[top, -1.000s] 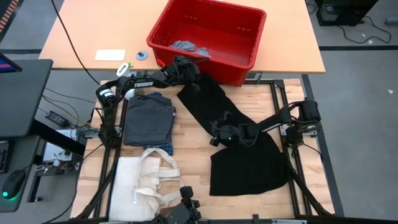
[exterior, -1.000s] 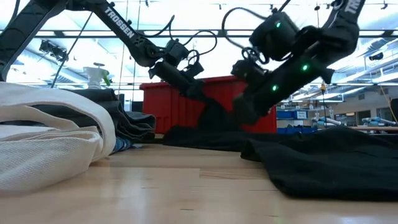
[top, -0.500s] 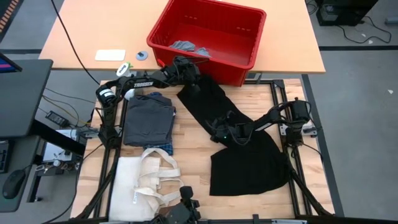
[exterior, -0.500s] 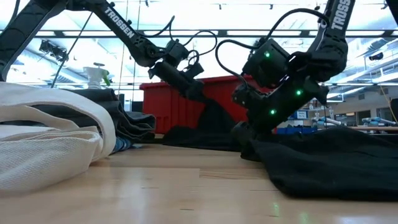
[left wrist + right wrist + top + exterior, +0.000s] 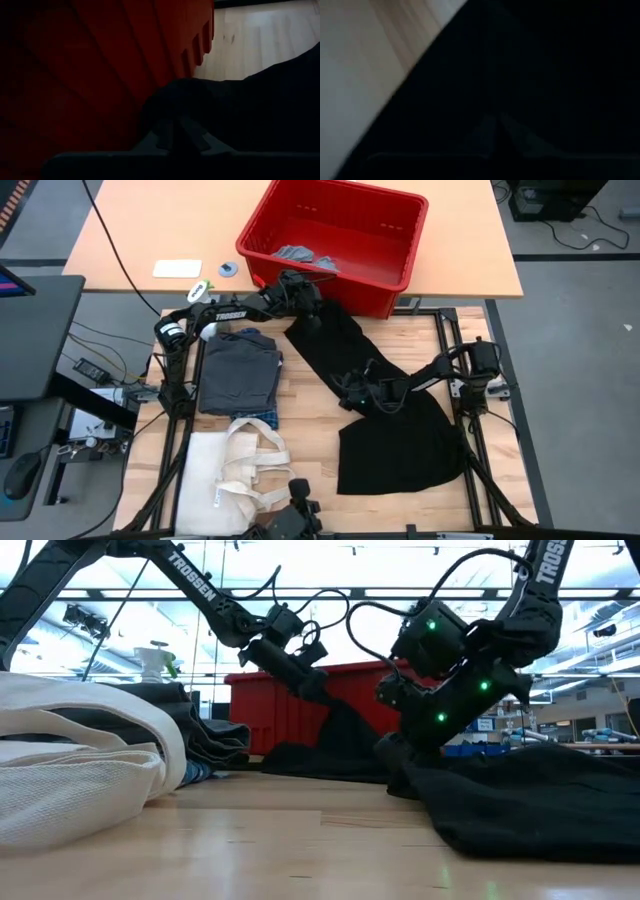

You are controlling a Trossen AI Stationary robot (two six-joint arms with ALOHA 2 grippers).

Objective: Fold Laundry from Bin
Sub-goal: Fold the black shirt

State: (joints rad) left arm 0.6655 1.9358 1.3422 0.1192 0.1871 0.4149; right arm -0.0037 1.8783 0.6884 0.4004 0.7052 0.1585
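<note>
A large black piece of laundry (image 5: 400, 435) lies slantwise on the wooden table, running from the red bin (image 5: 385, 250) toward the near right. My left gripper (image 5: 308, 313) is shut on its far end, just in front of the bin's near wall (image 5: 100, 65). My right gripper (image 5: 347, 395) is shut on the piece's left side about halfway along, low over the table (image 5: 393, 747). Small light grey pieces (image 5: 300, 255) lie in the bin. My left gripper pinches the black piece's far end (image 5: 175, 102) between its two fingers, slanting down from the table's left. That end is held above the table and the cloth drapes down from it (image 5: 338, 730). My right gripper pinches the black piece near its left edge (image 5: 340, 388), coming from the table's right and slanting down. Its own wrist view shows only dark cloth (image 5: 530, 75) around the shut fingers, so whether it has one layer or several cannot be told. The cloth around it rests on the table.
A folded dark grey piece (image 5: 238, 370) lies at the left on a blue plaid shirt (image 5: 262, 418). A cream tote bag (image 5: 235, 470) fills the near left. A small round grey disc (image 5: 203, 288) and a white card (image 5: 177, 268) sit on the far desk, left of the bin.
My right gripper has sunk onto the black piece, shifting a little and tipping further down, and has shut on the cloth. The black piece lies much as before.
</note>
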